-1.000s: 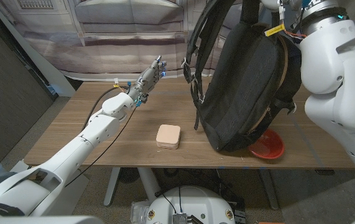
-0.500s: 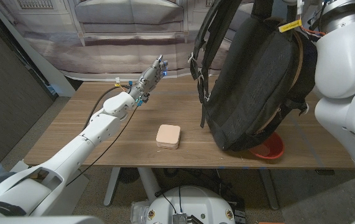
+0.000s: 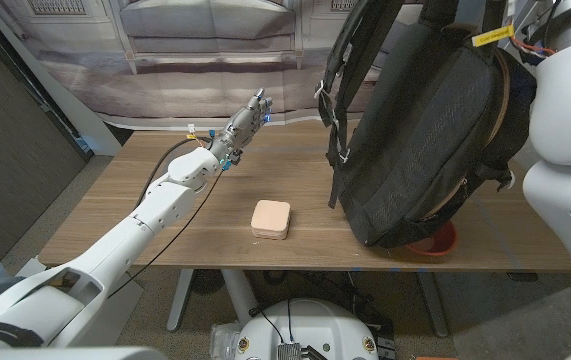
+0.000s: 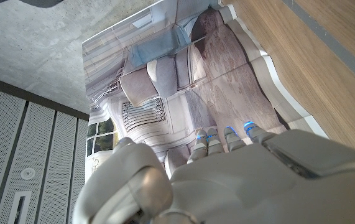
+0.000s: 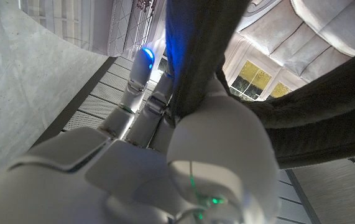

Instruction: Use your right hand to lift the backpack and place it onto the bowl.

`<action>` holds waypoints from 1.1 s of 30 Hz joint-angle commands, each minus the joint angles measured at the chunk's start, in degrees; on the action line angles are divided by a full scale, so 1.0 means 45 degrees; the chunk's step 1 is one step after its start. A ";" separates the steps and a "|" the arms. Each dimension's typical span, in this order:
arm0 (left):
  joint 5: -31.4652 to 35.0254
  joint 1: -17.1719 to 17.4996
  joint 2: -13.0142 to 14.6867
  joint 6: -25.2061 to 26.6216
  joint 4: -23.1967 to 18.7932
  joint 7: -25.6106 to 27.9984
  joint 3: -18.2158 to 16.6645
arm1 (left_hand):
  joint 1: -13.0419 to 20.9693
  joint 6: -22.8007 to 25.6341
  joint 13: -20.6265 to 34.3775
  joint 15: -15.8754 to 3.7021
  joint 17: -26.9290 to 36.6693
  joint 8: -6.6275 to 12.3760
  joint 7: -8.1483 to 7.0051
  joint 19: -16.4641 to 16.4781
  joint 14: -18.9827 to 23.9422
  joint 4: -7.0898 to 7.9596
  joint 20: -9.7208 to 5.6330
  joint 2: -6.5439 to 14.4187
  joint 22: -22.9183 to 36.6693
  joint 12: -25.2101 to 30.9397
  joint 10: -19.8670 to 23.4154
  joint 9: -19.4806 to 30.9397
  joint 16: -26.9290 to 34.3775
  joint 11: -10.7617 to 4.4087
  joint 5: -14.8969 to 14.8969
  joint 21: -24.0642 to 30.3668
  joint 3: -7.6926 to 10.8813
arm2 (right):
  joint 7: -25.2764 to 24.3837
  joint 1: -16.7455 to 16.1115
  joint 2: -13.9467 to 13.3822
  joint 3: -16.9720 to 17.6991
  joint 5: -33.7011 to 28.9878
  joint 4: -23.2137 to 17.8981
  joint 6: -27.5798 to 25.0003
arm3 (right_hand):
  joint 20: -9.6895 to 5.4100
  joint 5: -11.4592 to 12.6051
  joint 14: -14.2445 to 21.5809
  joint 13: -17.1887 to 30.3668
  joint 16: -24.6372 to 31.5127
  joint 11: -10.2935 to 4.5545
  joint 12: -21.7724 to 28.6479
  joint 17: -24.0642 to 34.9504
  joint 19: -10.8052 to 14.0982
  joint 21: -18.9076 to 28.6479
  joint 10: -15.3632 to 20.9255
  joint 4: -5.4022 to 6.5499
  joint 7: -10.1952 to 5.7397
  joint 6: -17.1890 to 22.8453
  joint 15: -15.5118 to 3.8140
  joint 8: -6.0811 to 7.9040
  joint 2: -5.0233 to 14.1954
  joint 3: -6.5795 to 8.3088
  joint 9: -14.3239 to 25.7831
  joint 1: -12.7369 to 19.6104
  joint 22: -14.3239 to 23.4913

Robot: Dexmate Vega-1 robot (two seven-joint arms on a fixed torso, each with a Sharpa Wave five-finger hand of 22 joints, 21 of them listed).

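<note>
I count one backpack (image 3: 420,130), one bowl (image 3: 433,240) and one small tan case (image 3: 271,218) on one wooden table (image 3: 165,235).

The backpack is black and hangs clear of the table top, tilted, with its lower end low over the bowl at the table's front right. Its shoulder straps (image 3: 337,110) dangle on the side toward the table's middle. A yellow tag (image 3: 489,37) shows near its top. I cannot tell from the head view whether the backpack's underside touches the bowl. The bowl is red and mostly hidden behind the backpack; only part of its rim shows.

My right hand (image 5: 183,143) has its fingers (image 5: 141,68) closed around a dark strap of the backpack in the right wrist view, so it carries the load. In the head view the top of the backpack runs out of the picture near my right arm.

My left hand (image 3: 245,122) is held above the far edge of the table, left of the backpack and well apart from it, fingers extended and close together, holding and touching nothing.

The tan case lies flat near the front edge, between my left arm and the backpack, apart from both.
</note>
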 commanded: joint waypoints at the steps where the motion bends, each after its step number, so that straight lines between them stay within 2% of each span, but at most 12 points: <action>1: 0.0036 -0.0112 -0.0079 0.0082 0.0095 -0.0016 0.0070 | 0.0046 0.0043 0.0036 0.0059 0.0053 -0.0029 0.0058 -0.0045 -0.0017 -0.0023 0.0055 0.0094 0.0037 -0.0030 -0.0068 0.0059 -0.0007 0.0028 0.0054 -0.0029 -0.0117 | -0.0148 -0.0738 0.0915 0.1113 0.0285 -0.0418 0.0576 | -0.2156 0.0071 0.0019 0.0039 -0.0034 -0.0257 0.0104 0.0088 -0.0077 0.0087 0.0191 0.0037 -0.1402 0.1520 0.0002 0.0074 0.0359 -0.0029 0.0050 0.0229 0.0038; 9: 0.0122 -0.0312 -0.0078 0.0321 0.0077 -0.0029 0.0170 | 0.0053 0.0032 0.0036 0.0052 0.0054 -0.0034 0.0057 -0.0055 -0.0024 -0.0021 0.0062 0.0112 0.0038 -0.0040 -0.0094 0.0059 -0.0009 0.0074 0.0051 -0.0032 -0.0143 | -0.0730 -0.1619 0.1505 0.1969 0.0872 -0.0455 0.0982 | -0.2156 0.0076 0.0058 0.0037 -0.0042 -0.0257 0.0098 0.0071 -0.0082 0.0093 0.0192 0.0026 -0.1403 0.1531 -0.0007 0.0052 0.0363 -0.0045 0.0070 0.0267 0.0040; 15: 0.0213 -0.0472 -0.0084 0.0484 0.0043 -0.0009 0.0241 | 0.0058 0.0041 0.0037 0.0055 0.0054 -0.0030 0.0060 -0.0060 -0.0026 -0.0020 0.0065 0.0126 0.0040 -0.0030 -0.0071 0.0059 -0.0009 0.0050 0.0049 -0.0032 -0.0165 | -0.0930 -0.2007 0.1906 0.2513 0.1135 -0.0486 0.1054 | -0.2157 0.0079 0.0039 0.0052 -0.0056 -0.0257 0.0102 0.0104 -0.0094 0.0097 0.0183 0.0041 -0.1402 0.1558 -0.0003 0.0040 0.0367 -0.0056 0.0085 0.0267 0.0043; 21: 0.0242 -0.0611 -0.0165 0.0492 0.0180 -0.0107 0.0314 | 0.0067 0.0042 0.0036 0.0057 0.0053 -0.0030 0.0079 -0.0062 -0.0021 -0.0021 -0.0120 0.0140 0.0041 -0.0034 -0.0081 0.0060 -0.0008 0.0092 0.0049 -0.0031 -0.0195 | -0.0895 -0.2169 0.2192 0.2908 0.1095 -0.0594 0.1030 | -0.2156 0.0080 0.0054 0.0048 -0.0088 -0.0258 0.0101 0.0054 -0.0105 0.0100 0.0194 0.0041 -0.1402 0.1533 -0.0005 -0.0004 0.0353 -0.0085 0.0079 0.0278 0.0046; 26: 0.0228 -0.0665 -0.0234 0.0488 0.0301 -0.0169 0.0353 | 0.0073 0.0047 0.0036 0.0057 0.0052 -0.0028 0.0085 -0.0061 -0.0023 -0.0022 -0.0145 0.0148 0.0041 -0.0038 -0.0091 0.0060 -0.0009 0.0103 0.0048 -0.0029 -0.0209 | -0.0778 -0.2188 0.2414 0.3121 0.1077 -0.0541 0.0936 | -0.2154 0.0085 0.0025 0.0045 -0.0080 -0.0257 0.0100 0.0129 -0.0116 0.0099 0.0200 0.0057 -0.1402 0.1567 0.0000 0.0006 0.0346 -0.0098 0.0107 0.0267 0.0046; 33: 0.0310 -0.0669 -0.0202 0.0647 0.0243 -0.0087 0.0411 | 0.0079 0.0042 0.0036 0.0060 0.0052 -0.0031 0.0087 -0.0075 -0.0027 -0.0023 -0.0130 0.0159 0.0042 -0.0037 -0.0092 0.0059 -0.0010 0.0096 0.0047 -0.0034 -0.0226 | -0.1040 -0.2603 0.2785 0.3525 0.1343 -0.0291 0.0920 | -0.2154 0.0097 -0.0019 0.0042 -0.0123 -0.0257 0.0082 0.0141 -0.0137 0.0101 0.0160 0.0066 -0.1402 0.1538 -0.0006 -0.0036 0.0371 -0.0089 0.0102 0.0288 0.0049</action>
